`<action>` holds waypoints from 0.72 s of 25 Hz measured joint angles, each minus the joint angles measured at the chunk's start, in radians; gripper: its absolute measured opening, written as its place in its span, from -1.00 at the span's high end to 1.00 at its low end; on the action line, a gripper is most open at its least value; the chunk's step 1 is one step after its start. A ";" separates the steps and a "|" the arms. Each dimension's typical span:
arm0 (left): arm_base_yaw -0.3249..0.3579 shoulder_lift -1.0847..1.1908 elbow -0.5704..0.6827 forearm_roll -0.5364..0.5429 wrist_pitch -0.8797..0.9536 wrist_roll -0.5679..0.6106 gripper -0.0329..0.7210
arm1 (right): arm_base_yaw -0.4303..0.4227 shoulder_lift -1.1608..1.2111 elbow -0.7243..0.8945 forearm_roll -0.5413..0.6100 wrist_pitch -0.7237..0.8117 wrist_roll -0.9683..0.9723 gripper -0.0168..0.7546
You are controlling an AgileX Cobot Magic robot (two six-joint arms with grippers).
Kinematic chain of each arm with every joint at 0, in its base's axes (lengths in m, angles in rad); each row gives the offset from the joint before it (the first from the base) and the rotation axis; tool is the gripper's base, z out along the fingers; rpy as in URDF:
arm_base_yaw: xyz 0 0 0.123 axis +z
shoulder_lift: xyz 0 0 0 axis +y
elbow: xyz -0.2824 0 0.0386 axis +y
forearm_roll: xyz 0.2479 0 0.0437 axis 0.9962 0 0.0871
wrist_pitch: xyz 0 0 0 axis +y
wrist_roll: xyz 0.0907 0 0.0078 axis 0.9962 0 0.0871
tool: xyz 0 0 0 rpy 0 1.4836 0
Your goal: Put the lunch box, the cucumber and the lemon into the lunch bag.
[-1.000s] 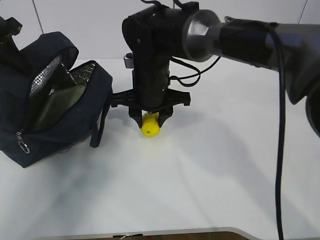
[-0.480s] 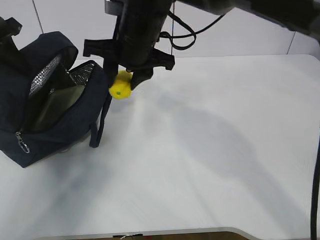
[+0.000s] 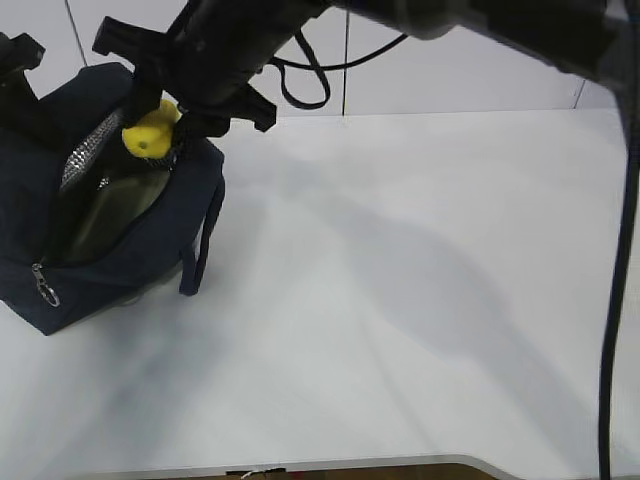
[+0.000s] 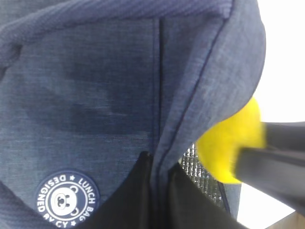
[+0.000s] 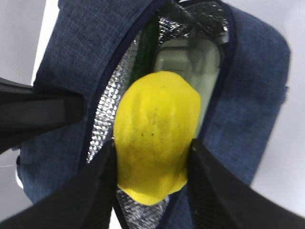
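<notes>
Yellow against navy: the lemon (image 3: 150,132) is held in the air by the right claw (image 3: 163,128), right over the open mouth of the lunch bag (image 3: 45,268). In the right wrist view the lemon (image 5: 155,133) is clamped between two dark fingers (image 5: 206,191), one pressed on each side, and silver foil lining (image 5: 108,125) is seen below it. Deeper inside the bag, the pale sage-green lid of the lunch box (image 5: 190,64) is visible, and a dark green strip beside it, along the lining, is taken for the cucumber (image 5: 146,43), though only a sliver is shown.

The bag is resting on the white bench (image 3: 420,300) at its left end, with a strap (image 3: 202,240) hanging down its side and the metal ring pull (image 3: 45,290) dangling low at the front.

From the left wrist view, the bag's navy fabric (image 4: 95,95) is seen up close, a round bear badge (image 4: 66,199) printed on it, and the lemon (image 4: 231,145) is glimpsed past the flap edge. A black part is seen at the bottom edge against the fabric; the left claw is shut.
</notes>
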 joint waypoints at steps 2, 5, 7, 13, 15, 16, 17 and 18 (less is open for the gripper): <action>0.000 0.000 0.000 -0.007 0.000 0.000 0.92 | 0.000 0.024 0.000 0.041 -0.019 -0.013 0.10; 0.000 0.000 0.000 -0.009 0.000 0.000 0.92 | 0.000 0.066 0.000 0.098 -0.041 -0.047 0.10; 0.000 0.000 0.000 -0.009 -0.002 0.000 0.92 | 0.000 0.082 0.000 0.110 -0.054 -0.052 0.10; 0.000 0.000 0.000 -0.009 -0.002 0.000 0.92 | 0.000 0.095 0.000 0.151 -0.117 -0.064 0.05; 0.000 0.000 0.000 -0.009 -0.002 0.000 0.92 | 0.000 0.110 0.000 0.188 -0.129 -0.090 -0.02; 0.000 0.000 0.000 -0.009 -0.002 0.000 0.92 | 0.000 0.116 0.000 0.206 -0.130 -0.099 -0.06; 0.000 0.000 0.000 -0.009 -0.002 0.000 0.92 | 0.000 0.124 0.000 0.219 -0.130 -0.108 -0.11; 0.000 0.000 0.000 -0.011 -0.002 0.000 0.92 | 0.000 0.128 0.000 0.223 -0.130 -0.112 -0.15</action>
